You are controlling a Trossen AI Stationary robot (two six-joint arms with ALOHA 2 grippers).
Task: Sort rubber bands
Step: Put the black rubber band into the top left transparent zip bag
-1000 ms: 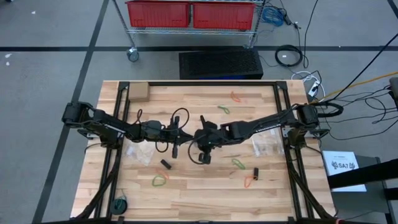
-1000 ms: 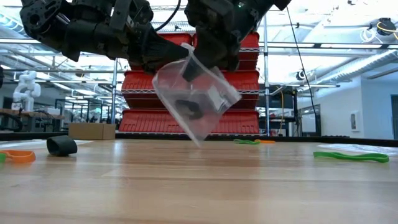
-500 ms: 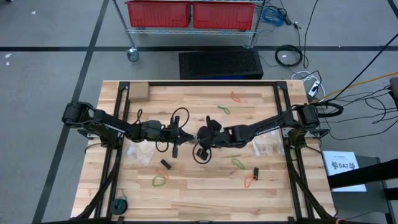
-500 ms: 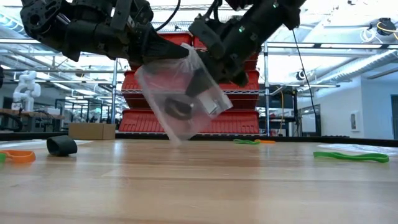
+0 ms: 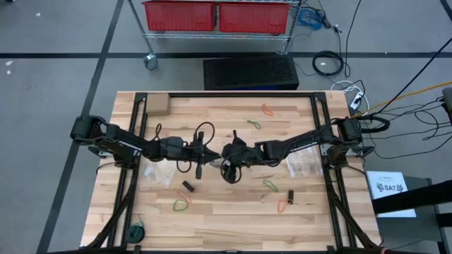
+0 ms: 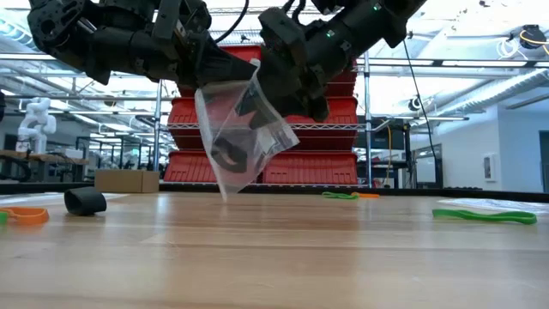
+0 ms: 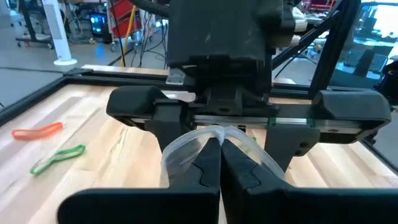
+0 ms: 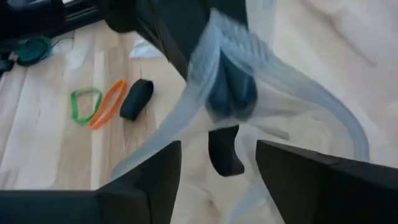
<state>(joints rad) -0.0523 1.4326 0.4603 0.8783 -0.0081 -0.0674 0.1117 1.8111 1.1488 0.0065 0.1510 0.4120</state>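
A clear zip bag (image 6: 244, 137) hangs above the table's middle with a black rubber band (image 6: 230, 157) inside it. My left gripper (image 5: 210, 153) is shut on the bag's top edge. My right gripper (image 5: 227, 159) faces it, open, its fingers (image 7: 155, 118) standing either side of the bag's mouth. Loose bands lie on the wood: green (image 5: 254, 124) and orange (image 5: 268, 110) at the far side, green (image 5: 270, 185), orange (image 5: 282, 205) and black (image 5: 289, 196) at the near right, and black (image 5: 188, 187) and a green-orange pair (image 5: 182, 204) at the near left. My left gripper pinches the bag's top rim (image 7: 211, 134) between its two shut fingers, coming level from the table's left. The bag hangs below the fingers, tilted, lifted clear of the table, with the black band in its lower end. My right gripper stands open at the bag's mouth (image 8: 236, 74). The film drapes in front of its fingers, and I cannot tell whether they touch it.
Two more clear bags lie flat on the table, one at the left (image 5: 157, 173) and one at the right (image 5: 302, 164). A small cardboard box (image 5: 156, 104) sits at the far left corner. A green roll (image 5: 136, 231) lies at the near left edge.
The bag has swung in my left gripper's hold. Its lower end with the black band has gone toward the table's left and it now hangs steeper. My right gripper has turned at the bag's mouth and shifted slightly toward the far edge.
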